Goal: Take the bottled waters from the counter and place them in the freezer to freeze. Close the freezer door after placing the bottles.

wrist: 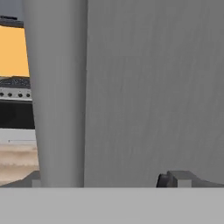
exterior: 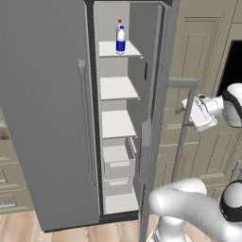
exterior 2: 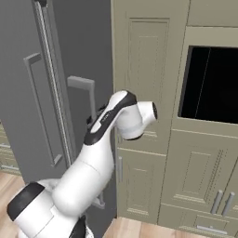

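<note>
Bottled waters (exterior: 120, 40) shelved in freezer (exterior: 118, 90); gripper (exterior: 194, 115) at freezer door (exterior: 158, 118) handle (exterior: 185, 124), grip unreadable; next: swing shut.

A home kitchen is shown: a tall grey side-by-side refrigerator (exterior: 47, 118) is set among beige panelled cabinets (exterior 2: 148, 93), a black built-in oven opening (exterior 2: 211, 83) is seen, and wood flooring (exterior: 19, 229) is laid below
</note>
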